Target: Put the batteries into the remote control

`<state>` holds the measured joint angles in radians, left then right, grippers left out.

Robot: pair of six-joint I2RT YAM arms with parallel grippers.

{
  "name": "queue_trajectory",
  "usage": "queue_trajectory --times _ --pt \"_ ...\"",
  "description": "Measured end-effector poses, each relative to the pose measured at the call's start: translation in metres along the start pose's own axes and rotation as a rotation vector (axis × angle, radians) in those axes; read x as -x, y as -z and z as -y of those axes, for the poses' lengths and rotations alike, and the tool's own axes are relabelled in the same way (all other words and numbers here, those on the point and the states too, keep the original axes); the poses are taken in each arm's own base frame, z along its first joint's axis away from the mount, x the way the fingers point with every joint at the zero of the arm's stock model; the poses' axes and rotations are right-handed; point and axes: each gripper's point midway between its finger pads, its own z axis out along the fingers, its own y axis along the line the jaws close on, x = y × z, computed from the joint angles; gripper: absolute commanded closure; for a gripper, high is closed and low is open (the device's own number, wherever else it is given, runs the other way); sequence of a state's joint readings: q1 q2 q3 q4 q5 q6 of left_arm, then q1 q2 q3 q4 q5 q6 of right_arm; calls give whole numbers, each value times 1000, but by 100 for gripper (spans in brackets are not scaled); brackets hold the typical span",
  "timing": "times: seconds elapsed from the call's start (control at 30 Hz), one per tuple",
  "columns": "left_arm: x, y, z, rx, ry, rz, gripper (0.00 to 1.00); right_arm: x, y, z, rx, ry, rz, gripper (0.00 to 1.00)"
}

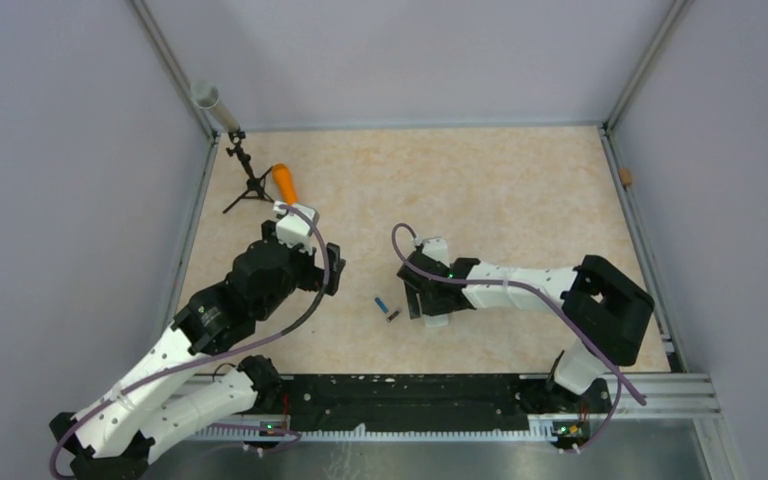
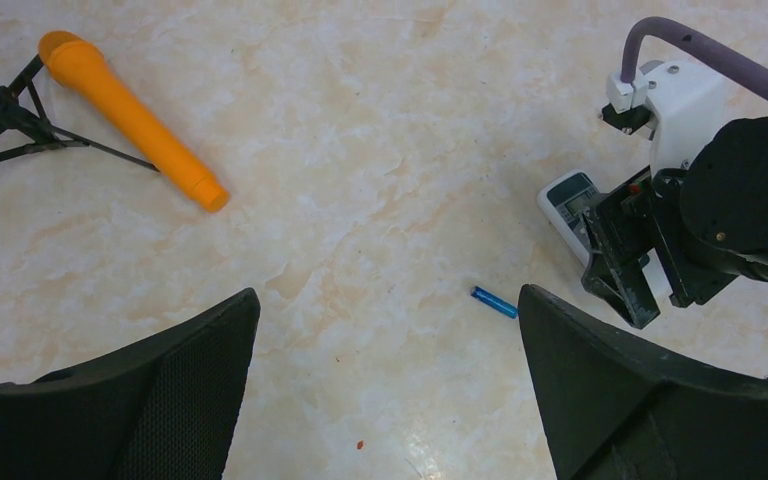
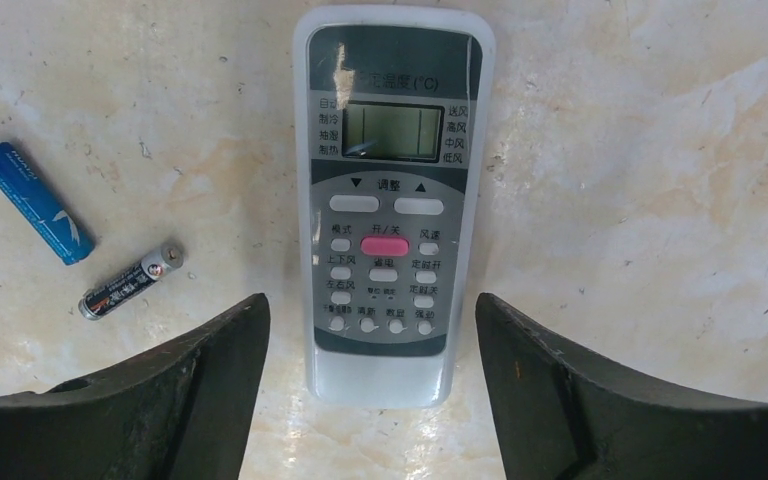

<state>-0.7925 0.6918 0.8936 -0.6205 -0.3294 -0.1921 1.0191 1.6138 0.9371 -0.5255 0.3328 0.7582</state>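
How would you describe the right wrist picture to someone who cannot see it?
A white remote lies face up on a marbled table, its lower end showing between the open right gripper's two dark fingers. Left of it lie a blue battery and a dark battery, close together but not touching.

Beige marbled tabletop [image 1: 500, 180], pale lilac walls [image 1: 60, 150]
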Motion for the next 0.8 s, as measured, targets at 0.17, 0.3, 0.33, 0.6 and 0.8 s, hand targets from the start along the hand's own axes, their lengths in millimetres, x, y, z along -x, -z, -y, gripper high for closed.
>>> queue_trajectory --times 0.17,0.3,0.33,0.6,0.8 --pt "0 1 0 -1 1 3 1 -3 0 -3 -5 -12 2 34" --pt "0 1 0 -1 5 2 1 -5 -3 -2 -15 -20 -4 38" --pt "0 1 0 -1 8 2 1 -5 -3 -2 -17 -21 -5 40" --pt "-1 1 1 2 44 -2 1 -5 -4 -2 -27 -31 4 81" --pt "-6 1 3 8 121 -22 1 -5 -4 -2 -28 -30 6 100"
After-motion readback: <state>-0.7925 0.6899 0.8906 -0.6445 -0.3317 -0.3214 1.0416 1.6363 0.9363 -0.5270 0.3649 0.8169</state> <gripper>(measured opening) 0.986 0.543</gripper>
